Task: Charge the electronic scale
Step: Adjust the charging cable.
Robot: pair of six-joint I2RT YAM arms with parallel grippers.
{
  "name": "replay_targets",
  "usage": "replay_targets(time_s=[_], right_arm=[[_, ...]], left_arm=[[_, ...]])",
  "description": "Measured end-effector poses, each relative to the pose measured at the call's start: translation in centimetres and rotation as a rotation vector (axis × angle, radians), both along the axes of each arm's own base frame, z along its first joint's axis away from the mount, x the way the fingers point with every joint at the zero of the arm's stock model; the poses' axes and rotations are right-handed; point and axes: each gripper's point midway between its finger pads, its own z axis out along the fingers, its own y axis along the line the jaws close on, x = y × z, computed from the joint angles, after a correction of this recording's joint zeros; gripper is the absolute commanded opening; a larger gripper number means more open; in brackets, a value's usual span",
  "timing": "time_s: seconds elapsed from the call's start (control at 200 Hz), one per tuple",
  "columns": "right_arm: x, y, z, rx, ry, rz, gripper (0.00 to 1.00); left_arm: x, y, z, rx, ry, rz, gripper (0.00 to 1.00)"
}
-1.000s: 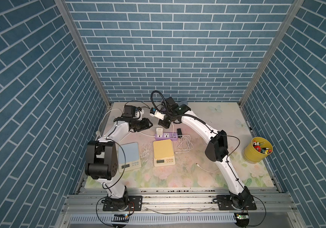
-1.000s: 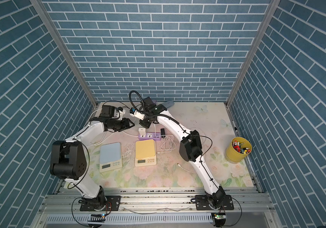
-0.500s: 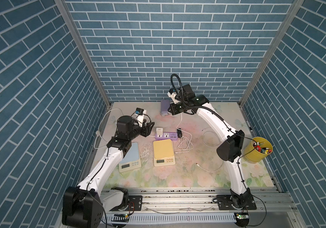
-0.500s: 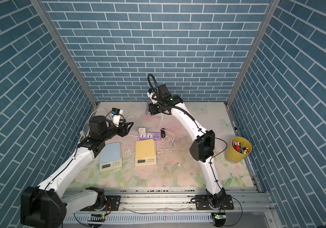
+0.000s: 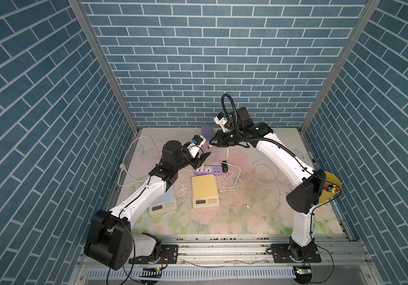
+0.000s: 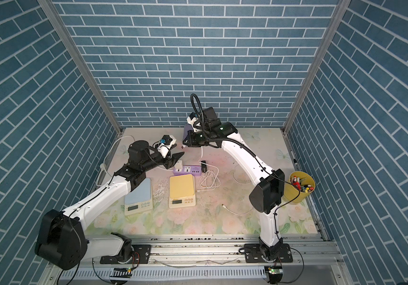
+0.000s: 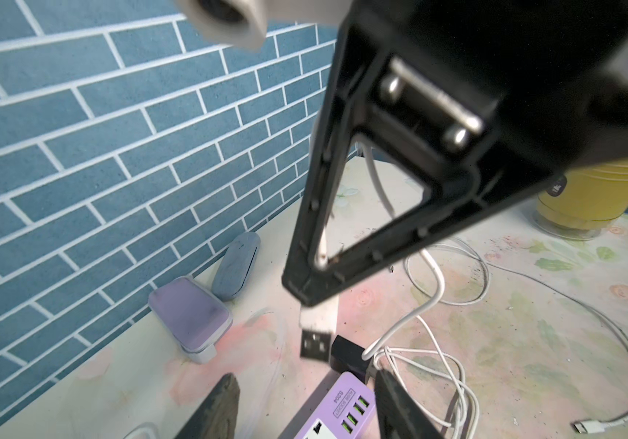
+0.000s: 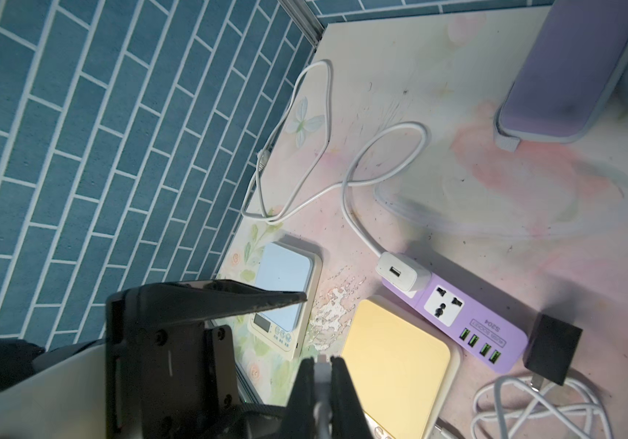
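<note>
USB plug point(image 7: 316, 334) clamped in right gripper point(image 5: 209, 146), mid-frame in a top view; left gripper point(image 5: 201, 159) jaws half open, just lower-left of plug, not touching.

The walls point(image 5: 198, 61) are blue brick with white joints. The counter point(image 5: 247, 219) has a pale floral print of pink blooms and green leaves. The yellow scale point(image 5: 204, 185) and the blue scale point(image 6: 138, 191) both have cream bases. The strip point(image 8: 472, 315) is lilac with green ports and carries a white charger point(image 8: 399, 273). The adapter point(image 8: 551, 349) is black. The cables point(image 5: 230, 180) and the USB plug point(image 7: 318, 319) are white. The cup point(image 6: 296, 196) is yellow. A lilac case point(image 7: 190, 311) lies by a grey-blue case point(image 7: 236, 266).
</note>
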Motion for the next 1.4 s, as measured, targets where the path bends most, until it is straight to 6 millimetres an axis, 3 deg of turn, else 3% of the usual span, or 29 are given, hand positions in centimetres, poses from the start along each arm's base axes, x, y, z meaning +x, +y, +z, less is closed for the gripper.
replay_targets(time_s=[0.195,0.385,0.425,0.55,0.615,0.75,0.89,1.06,1.24,1.32,1.395], right_arm=[[-0.6,0.2,-0.3,0.015,0.034,0.023,0.00],[-1.0,0.5,0.5,0.048,0.036,0.039,0.00],[-1.0,0.5,0.6,0.053,0.039,0.040,0.00],[-1.3,0.5,0.8,0.061,0.040,0.045,0.00],[-1.3,0.5,0.8,0.064,0.038,0.047,0.00],[-1.4,0.5,0.8,0.071,0.044,0.046,0.40],[-1.8,0.1,1.0,0.068,0.016,0.066,0.46],[-4.6,-2.3,3.3,0.039,-0.182,0.181,0.42],[-8.8,-5.7,6.6,-0.027,-0.557,0.348,0.45],[-10.0,-6.0,6.3,-0.099,-0.727,0.434,0.48],[-10.2,-5.4,4.6,-0.200,-0.863,0.530,0.49]], left_arm=[[0.1,-0.8,1.2,-0.014,-0.022,-0.040,0.51],[0.1,-1.2,1.0,-0.015,-0.009,-0.064,0.50],[0.1,-1.3,0.9,-0.014,-0.002,-0.068,0.44],[0.2,-1.5,0.5,-0.007,0.014,-0.081,0.13],[0.1,-1.6,0.5,-0.007,0.025,-0.084,0.02],[-0.1,-1.6,0.6,-0.006,0.061,-0.089,0.00],[-0.3,-1.5,1.2,-0.012,0.106,-0.099,0.00],[-0.7,0.3,1.4,-0.066,0.249,-0.116,0.00],[-0.9,1.6,2.0,-0.106,0.400,-0.162,0.00],[-1.5,1.5,1.4,-0.102,0.469,-0.188,0.00],[-2.0,1.4,0.7,-0.094,0.530,-0.204,0.00]])
